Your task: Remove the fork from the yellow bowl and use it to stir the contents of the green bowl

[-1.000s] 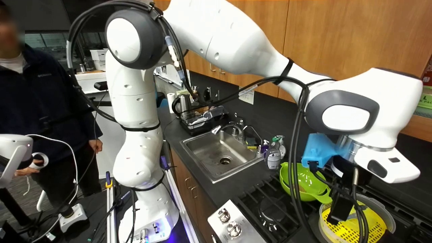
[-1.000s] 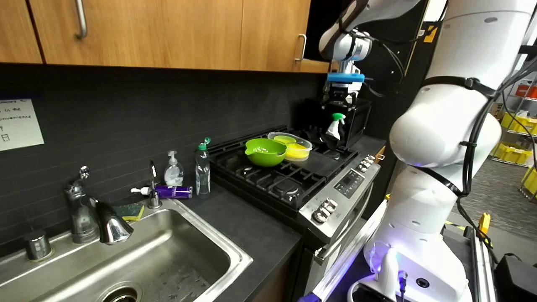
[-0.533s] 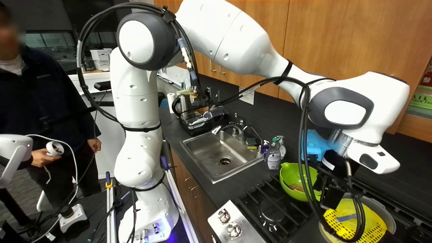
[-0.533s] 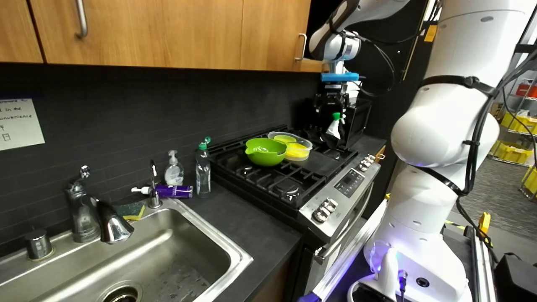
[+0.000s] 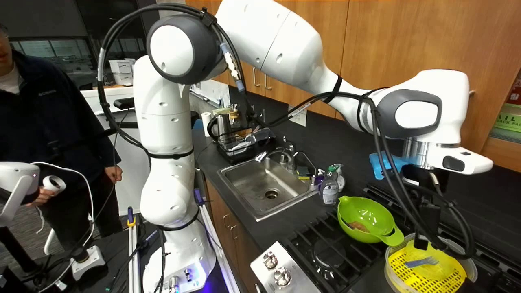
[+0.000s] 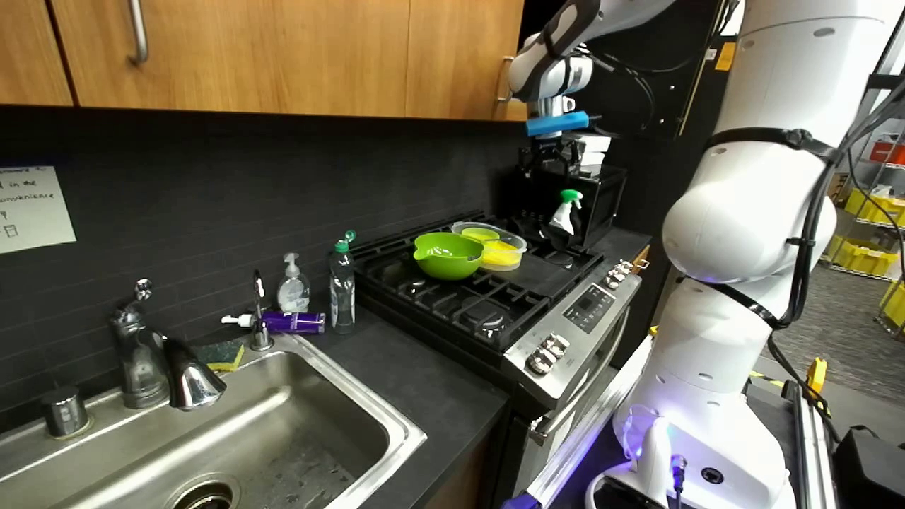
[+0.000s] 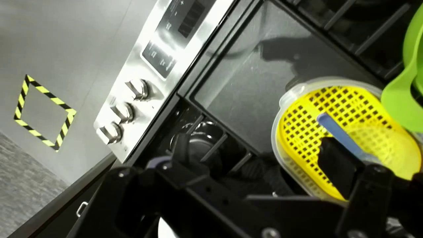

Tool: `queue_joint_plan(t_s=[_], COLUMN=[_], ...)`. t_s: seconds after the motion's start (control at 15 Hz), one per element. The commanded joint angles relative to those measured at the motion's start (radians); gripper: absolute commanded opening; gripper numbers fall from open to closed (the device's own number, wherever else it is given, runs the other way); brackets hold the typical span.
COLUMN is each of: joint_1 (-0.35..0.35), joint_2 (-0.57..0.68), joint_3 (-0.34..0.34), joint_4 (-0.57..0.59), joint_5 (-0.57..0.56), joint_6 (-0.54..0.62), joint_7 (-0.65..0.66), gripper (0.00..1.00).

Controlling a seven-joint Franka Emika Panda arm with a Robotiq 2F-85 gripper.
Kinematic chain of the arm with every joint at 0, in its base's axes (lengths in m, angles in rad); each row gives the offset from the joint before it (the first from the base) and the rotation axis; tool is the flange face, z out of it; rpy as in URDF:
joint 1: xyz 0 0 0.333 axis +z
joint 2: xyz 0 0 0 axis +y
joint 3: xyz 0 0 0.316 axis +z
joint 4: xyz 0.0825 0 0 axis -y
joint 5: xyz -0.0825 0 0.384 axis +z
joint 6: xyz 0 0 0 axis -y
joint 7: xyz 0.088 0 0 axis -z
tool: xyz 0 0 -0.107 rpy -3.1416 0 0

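In an exterior view: black two-fingered end effector [image 6: 547, 170], spread wide, empty. In an exterior view: slim blue-grey fork [image 5: 422, 261] below it, in round yellow gridded plastic bowl [image 5: 447, 280]. Wrist view: fork aslant to the end effector; closing unaligned could skid it

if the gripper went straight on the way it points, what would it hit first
Likely the stovetop beside the yellow bowl: the open gripper points down there, but it might catch the bowl's edge first, as depth is unclear.
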Motion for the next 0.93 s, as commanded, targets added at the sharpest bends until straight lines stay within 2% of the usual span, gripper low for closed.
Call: queue_joint_plan(t_s=[0.0, 0.2, 0.47, 0.6, 0.87], joint_1=[-0.007, -0.018, -0.050, -0.060, -0.066], joint_2=[-0.018, -0.010, -0.006, 0.012, 0.006], joint_3=[-0.019, -0.026, -0.017, -0.021, -0.027], joint_4=[-0.049, -0.079, -0.118, -0.126, -0.146], joint_5=[-0.011, 0.028, 0.237, 0.305, 0.309], joint_6=[0.120, 0.183, 0.145, 0.138, 0.128], joint_7=[0.083, 0.079, -0.093, -0.134, -0.154], gripper=[1.00, 1.00, 1.00, 1.00, 1.00])
